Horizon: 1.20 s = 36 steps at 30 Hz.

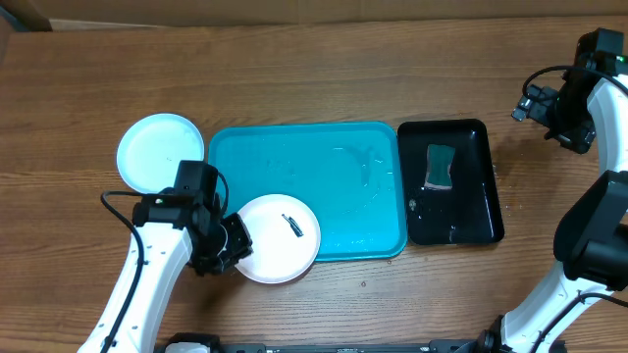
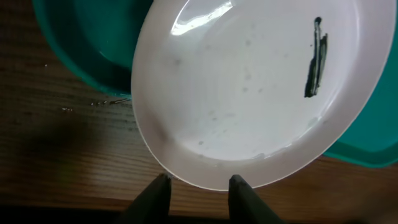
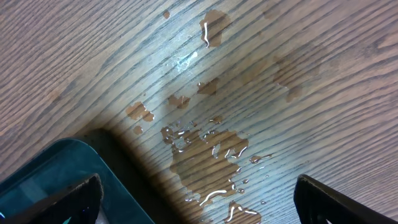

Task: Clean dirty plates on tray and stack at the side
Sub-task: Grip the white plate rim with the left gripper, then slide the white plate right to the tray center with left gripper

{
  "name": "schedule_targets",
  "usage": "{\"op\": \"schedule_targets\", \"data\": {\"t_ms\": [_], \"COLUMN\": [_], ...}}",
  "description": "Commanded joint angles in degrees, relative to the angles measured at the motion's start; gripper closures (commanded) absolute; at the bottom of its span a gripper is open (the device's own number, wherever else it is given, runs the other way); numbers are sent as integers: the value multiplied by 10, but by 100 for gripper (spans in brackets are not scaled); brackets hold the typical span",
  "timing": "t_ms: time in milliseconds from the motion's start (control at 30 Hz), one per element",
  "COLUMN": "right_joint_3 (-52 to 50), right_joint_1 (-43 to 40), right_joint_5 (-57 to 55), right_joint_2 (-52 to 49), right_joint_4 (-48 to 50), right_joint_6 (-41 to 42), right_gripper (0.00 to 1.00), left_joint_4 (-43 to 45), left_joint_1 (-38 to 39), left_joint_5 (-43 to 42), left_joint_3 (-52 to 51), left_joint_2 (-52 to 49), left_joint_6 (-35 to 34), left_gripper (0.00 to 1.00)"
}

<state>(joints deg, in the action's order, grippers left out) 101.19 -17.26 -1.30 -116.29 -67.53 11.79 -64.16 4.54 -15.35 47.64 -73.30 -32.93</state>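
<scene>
Left wrist view: the left gripper (image 2: 198,194) is loose beside the white plate (image 2: 249,93), which leans, dirty, on the tray (image 2: 81,50) corner. Next, I think, grab it firmly. The right gripper (image 3: 199,199) is wide open.

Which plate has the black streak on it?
The white plate poking over the turquoise tray's front edge, by the left gripper. The pale plate on the table beside the tray shows no such streak.
</scene>
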Motion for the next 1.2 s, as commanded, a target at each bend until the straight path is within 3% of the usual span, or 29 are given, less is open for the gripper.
{"op": "schedule_targets", "data": {"t_ms": [0, 200, 933, 1033, 1100, 1167], "right_joint_3": [7, 7, 7, 7, 7, 7], "right_joint_1": [-2, -2, 0, 0, 0, 0], "right_joint_5": [1, 1, 1, 1, 1, 1], "right_joint_2": [12, 12, 12, 12, 12, 12], "right_joint_4": [2, 2, 2, 2, 2, 2], "right_joint_6": [2, 3, 3, 3, 3, 3], "right_gripper": [0, 0, 0, 0, 0, 0], "left_joint_4": [8, 45, 82, 101, 110, 111], "left_joint_1": [4, 4, 4, 4, 4, 4], "left_joint_5": [7, 7, 22, 22, 12, 7], "left_joint_3": [-19, -58, -115, -118, -115, -107], "left_joint_2": [-2, -2, -2, -2, -2, -2], "left_joint_6": [-6, -54, -66, -65, -65, -65], "left_gripper": [64, 65, 76, 82, 94, 96]}}
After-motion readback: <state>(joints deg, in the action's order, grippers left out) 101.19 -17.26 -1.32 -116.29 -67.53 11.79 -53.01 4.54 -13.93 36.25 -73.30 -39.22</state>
